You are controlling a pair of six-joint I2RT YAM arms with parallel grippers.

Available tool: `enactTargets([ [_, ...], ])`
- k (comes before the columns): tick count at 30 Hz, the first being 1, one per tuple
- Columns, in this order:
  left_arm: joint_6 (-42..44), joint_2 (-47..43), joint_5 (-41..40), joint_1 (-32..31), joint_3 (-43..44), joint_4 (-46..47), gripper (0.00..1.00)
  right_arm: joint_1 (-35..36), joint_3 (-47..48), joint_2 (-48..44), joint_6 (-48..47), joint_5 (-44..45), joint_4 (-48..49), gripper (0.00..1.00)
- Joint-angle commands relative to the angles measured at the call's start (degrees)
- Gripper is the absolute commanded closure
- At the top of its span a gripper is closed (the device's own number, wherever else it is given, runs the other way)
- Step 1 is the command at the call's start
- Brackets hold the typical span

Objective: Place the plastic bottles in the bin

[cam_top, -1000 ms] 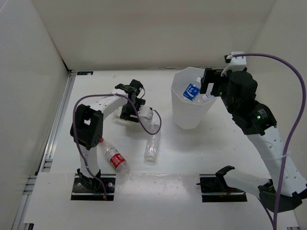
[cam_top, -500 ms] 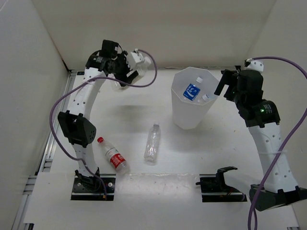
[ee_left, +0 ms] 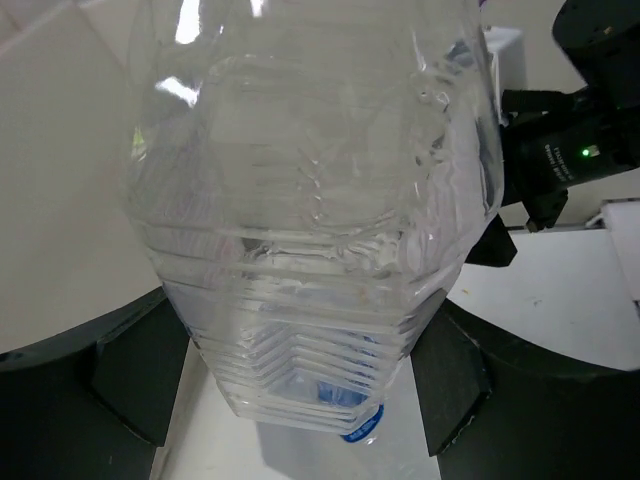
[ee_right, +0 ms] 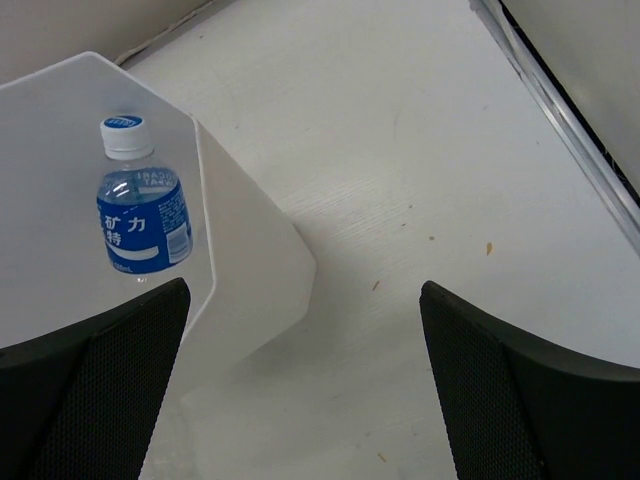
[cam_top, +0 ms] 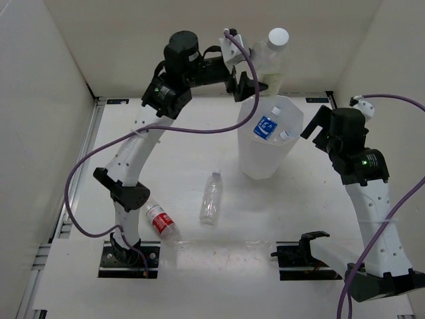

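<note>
The left gripper (cam_top: 255, 74) pinches a clear, white-capped plastic bottle (cam_top: 271, 58) by its ribbed body, cap up, right above the back rim of the white octagonal plastic bin (cam_top: 265, 163), likely so that letting go drops it inside. A blue-labelled bottle (ee_right: 143, 225) already lies in the bin. The right gripper (cam_top: 317, 126), spread wide and empty, hangs just right of the bin, apparently keeping clear. A clear bottle (cam_top: 210, 197) and a red-labelled one (cam_top: 159, 220) lie in front of the bin, not yet collected.

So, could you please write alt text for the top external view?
The left gripper holds a clear bottle, cap up, above the white bin, which contains a blue-labelled bottle. The open right gripper is beside the bin; a red-labelled bottle and an unlabelled bottle lie on the table.
</note>
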Motion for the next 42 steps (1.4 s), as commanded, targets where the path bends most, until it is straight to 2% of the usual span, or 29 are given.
enactTargets([
  [1,-5.4,5.0,1.2,-0.2,-1.5,1.4,0.90,-0.2,-0.7,-0.8,2.6,-0.4,-0.1,0.01],
  [7,-9.2,7.6,0.1,-3.0,-6.4,1.9,0.90,-0.2,-0.7,-0.8,2.1,-0.9,0.4,0.01],
  [12,-8.7,3.5,-1.7,-3.5,-17.6,1.9,0.73,-0.2,-0.2,-0.8,1.6,-0.9,0.4,0.01],
  [14,-8.7,1.2,-4.9,-3.5,-20.0,1.9,0.66,-0.2,-0.2,-1.4,1.1,-0.9,0.4,0.01],
  [15,-8.7,0.5,-6.0,-3.5,-21.6,1.9,0.61,-0.2,-0.2,-1.4,1.0,-0.9,0.4,0.01],
  [16,-8.1,-0.7,-7.0,-3.5,-22.5,1.9,0.47,-0.2,-0.2,-1.4,1.0,-0.9,0.4,0.01],
  [17,-8.1,-1.3,-7.5,-3.5,-23.3,1.9,0.41,-0.2,-0.2,-1.4,1.0,-0.9,0.4,0.01],
  [18,-8.1,-1.9,-7.5,-3.5,-24.7,1.9,0.31,-0.2,0.4,-1.4,1.0,-0.9,0.4,0.01],
  [20,-8.1,-3.5,-8.1,-3.5,-25.9,1.9,0.01,-0.2,0.4,-1.4,1.0,-0.9,0.4,0.01],
  [25,-8.7,-6.4,-11.5,-3.5,-25.9,1.9,0.01,-0.2,2.2,-1.4,-0.1,-0.9,-0.1,0.01],
  [30,-4.2,-8.3,-13.7,-3.5,-25.6,1.4,0.01,-0.2,4.0,0.8,-1.5,-2.1,-0.8,0.01],
  [34,-5.2,-8.9,-15.3,-3.5,-28.3,0.8,0.01,-0.2,6.2,1.3,-2.0,-4.2,-0.8,0.01],
  [36,-5.8,-9.6,-16.4,-3.5,-26.6,0.8,0.01,-0.2,6.2,1.3,-2.7,-4.2,-0.8,0.01],
  [39,-5.8,-9.6,-22.7,-3.5,-22.2,0.8,0.01,-0.2,7.3,1.3,-4.0,-3.7,-1.4,0.01],
  [42,-3.6,-12.6,-25.6,-0.8,-23.8,0.8,0.01,-0.2,8.8,1.3,-4.6,-2.0,-2.5,0.01],
])
